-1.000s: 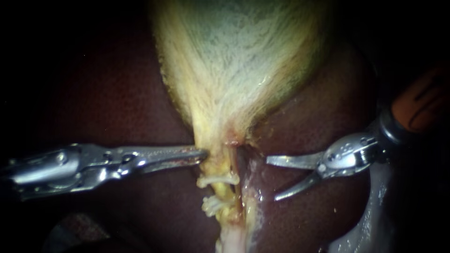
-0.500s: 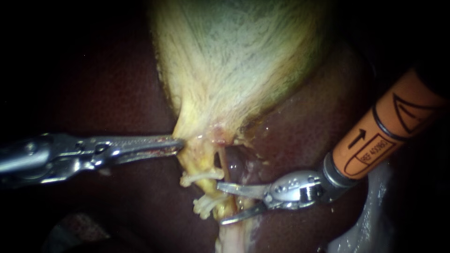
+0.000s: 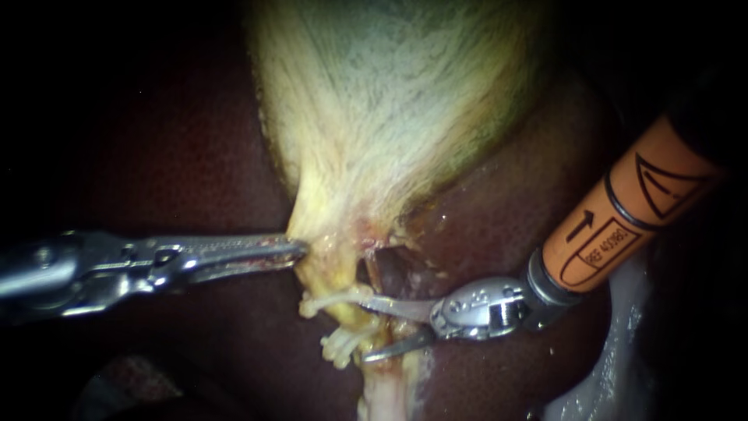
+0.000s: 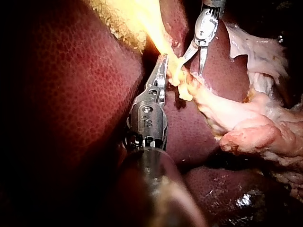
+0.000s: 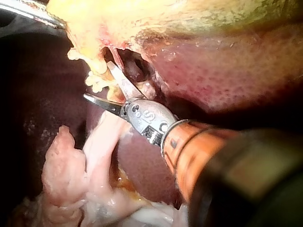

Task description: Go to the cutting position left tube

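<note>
My left instrument [image 3: 296,249], in from 9 o'clock, has its jaws clamped on the gallbladder [image 3: 389,117] neck. My right instrument [image 3: 366,327], in from 2 o'clock, has its jaws apart, straddling the left tube [image 3: 352,316] between two clips [image 3: 331,298]. I can't tell whether they touch the tube. Liver [image 3: 195,156] behind.

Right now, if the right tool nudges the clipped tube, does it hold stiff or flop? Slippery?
Probably floppy: the tube is a thin, soft-looking yellow strand, seemingly held straight only by the left tool gripping the gallbladder. Likely slippery against the right tool: wet glints show nearby. The white clips may stiffen it locally.
</note>
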Available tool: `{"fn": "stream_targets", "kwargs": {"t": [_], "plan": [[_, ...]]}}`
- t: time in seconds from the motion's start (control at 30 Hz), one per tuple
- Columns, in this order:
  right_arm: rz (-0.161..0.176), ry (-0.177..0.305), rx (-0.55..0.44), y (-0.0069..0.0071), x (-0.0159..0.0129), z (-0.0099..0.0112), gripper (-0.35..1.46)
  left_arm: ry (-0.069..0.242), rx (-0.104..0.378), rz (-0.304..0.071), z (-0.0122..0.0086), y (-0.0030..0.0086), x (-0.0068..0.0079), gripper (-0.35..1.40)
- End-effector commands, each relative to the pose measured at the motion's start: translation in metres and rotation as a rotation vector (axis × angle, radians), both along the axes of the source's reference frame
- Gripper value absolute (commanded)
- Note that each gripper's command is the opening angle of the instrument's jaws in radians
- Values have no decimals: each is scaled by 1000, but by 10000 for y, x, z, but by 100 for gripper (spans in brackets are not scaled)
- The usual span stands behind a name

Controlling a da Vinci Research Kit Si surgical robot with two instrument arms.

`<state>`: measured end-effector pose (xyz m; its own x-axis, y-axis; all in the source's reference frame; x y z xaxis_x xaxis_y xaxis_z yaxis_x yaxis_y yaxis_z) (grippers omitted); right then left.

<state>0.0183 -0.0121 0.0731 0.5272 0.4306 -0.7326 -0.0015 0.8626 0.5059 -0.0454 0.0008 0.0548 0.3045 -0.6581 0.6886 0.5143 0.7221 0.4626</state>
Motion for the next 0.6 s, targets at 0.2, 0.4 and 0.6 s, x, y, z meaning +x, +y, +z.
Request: {"fn": "stream_targets", "kwargs": {"t": [0.2,0.4,0.6], "plan": [[-3,3,5,-4,22,3,143,-4,-1,2,-3,-2,-3,-35],[-85,51,30,-13,32,4,138,-4,-2,2,-2,-2,-3,-35],[-165,97,22,-9,37,9,131,-5,-1,3,-2,-2,-4,-35]]}}
